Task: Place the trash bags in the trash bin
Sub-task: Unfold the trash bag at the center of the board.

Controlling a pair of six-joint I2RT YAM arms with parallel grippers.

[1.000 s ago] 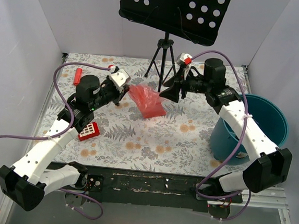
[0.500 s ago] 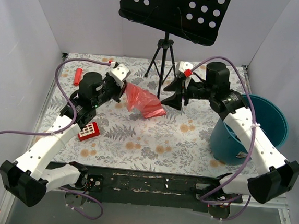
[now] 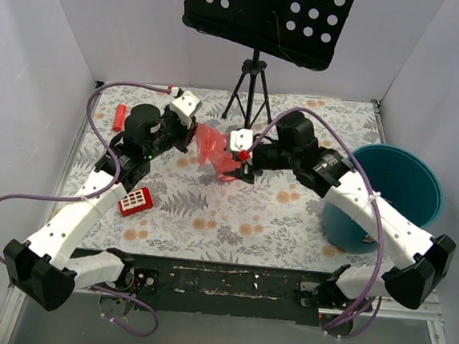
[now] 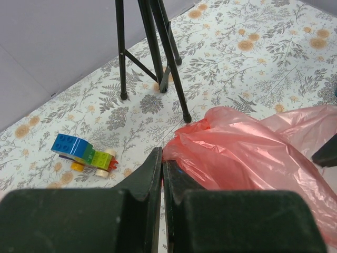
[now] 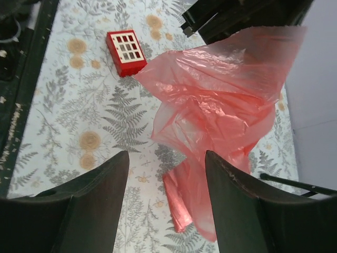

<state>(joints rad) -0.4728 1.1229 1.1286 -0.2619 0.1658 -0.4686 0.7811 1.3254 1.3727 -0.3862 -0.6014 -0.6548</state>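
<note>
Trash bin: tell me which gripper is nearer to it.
Right. The right gripper, open beside the trash bag, is left of the trash bin; the left gripper, shut on the bag, sits even farther left.

The left arm [image 3: 76, 219] and right arm [image 3: 371, 212] stretch forward and bend inward, wrists facing each other. The left gripper [image 4: 161, 158] has its fingers pressed tight together; the right gripper [image 5: 166, 156] stands spread wide.

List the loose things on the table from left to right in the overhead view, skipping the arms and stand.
red cylinder → red block → pink plastic bag → teal bin
</note>
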